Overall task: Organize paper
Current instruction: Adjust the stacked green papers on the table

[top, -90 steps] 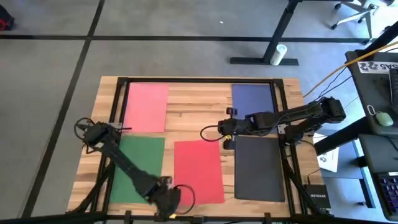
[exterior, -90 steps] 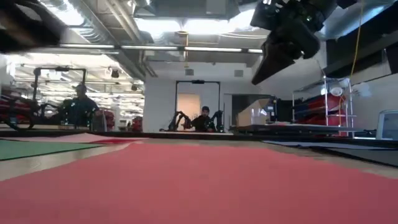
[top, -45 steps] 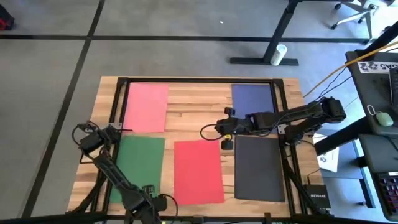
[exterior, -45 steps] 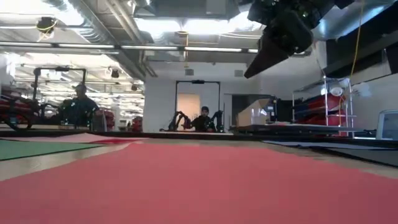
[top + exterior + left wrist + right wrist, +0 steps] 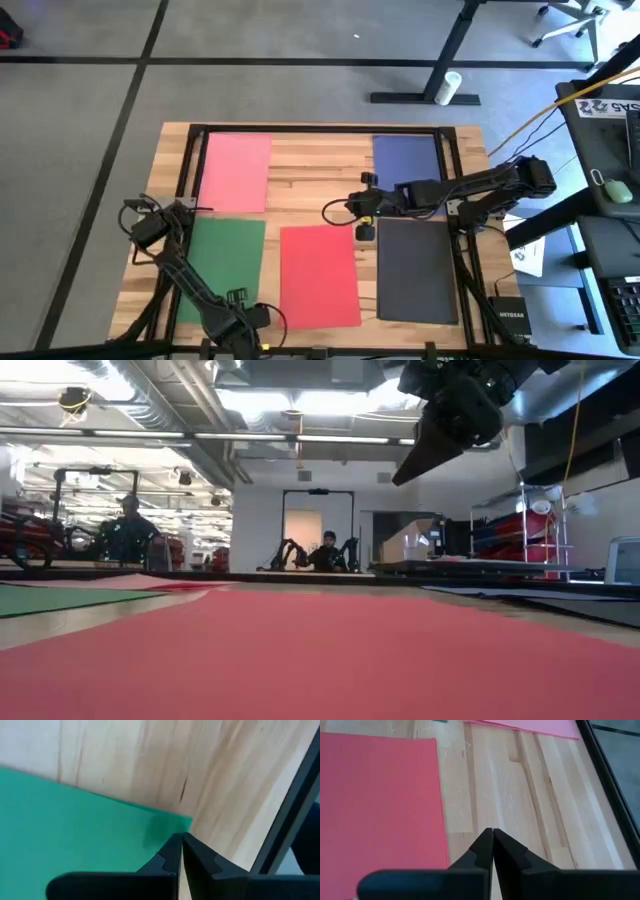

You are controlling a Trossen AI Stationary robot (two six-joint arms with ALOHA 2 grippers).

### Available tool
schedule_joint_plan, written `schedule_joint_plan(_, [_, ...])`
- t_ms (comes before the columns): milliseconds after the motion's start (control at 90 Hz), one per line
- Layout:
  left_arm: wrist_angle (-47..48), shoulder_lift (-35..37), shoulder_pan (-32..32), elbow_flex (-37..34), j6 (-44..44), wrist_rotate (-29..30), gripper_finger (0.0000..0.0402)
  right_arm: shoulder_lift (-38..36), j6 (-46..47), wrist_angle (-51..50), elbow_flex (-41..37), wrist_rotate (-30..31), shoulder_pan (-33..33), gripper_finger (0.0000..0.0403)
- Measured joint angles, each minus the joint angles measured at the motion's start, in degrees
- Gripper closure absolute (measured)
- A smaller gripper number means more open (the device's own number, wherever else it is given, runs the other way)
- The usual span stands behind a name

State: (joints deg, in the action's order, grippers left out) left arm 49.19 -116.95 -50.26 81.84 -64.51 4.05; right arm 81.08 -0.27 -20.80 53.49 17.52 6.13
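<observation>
From the high view I see five sheets spread on the wooden table (image 5: 310, 190): the pink sheet (image 5: 236, 172) at the far left, the navy sheet (image 5: 408, 158) at the far right, the green sheet (image 5: 222, 268) near left, the red sheet (image 5: 319, 275) in the middle near edge, and the dark grey sheet (image 5: 417, 270) near right — none overlapping. The right gripper (image 5: 364, 206) hangs over bare wood between the red and dark grey sheets, just off the dark grey sheet's far left corner; the left gripper (image 5: 240, 322) sits low at the table's near edge by the green sheet's near corner. In the low view the red sheet (image 5: 320, 655) fills the foreground, with the right gripper (image 5: 425, 445) up high and well clear of the table (two people sit in the room behind). My left wrist view shows the left gripper (image 5: 181, 851) with fingers pressed together, holding nothing, its tips right at the corner of the green sheet (image 5: 75, 820). The right wrist view shows the right gripper (image 5: 493, 847) likewise closed and empty over bare wood, beside the red sheet (image 5: 377, 795).
</observation>
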Motion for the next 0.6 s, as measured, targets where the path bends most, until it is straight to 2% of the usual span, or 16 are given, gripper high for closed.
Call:
schedule_joint_plan(444, [-0.6,0.7,0.0,2.2,-1.0,-0.1,0.0402,0.0,0.0,0.0,0.0,0.0,0.0,0.0403])
schedule_joint_plan(600, [-1.0,0.5,0.0,2.3,-1.1,-2.1,0.0402,0.0,0.0,-0.1,0.0,0.0,0.0,0.0403])
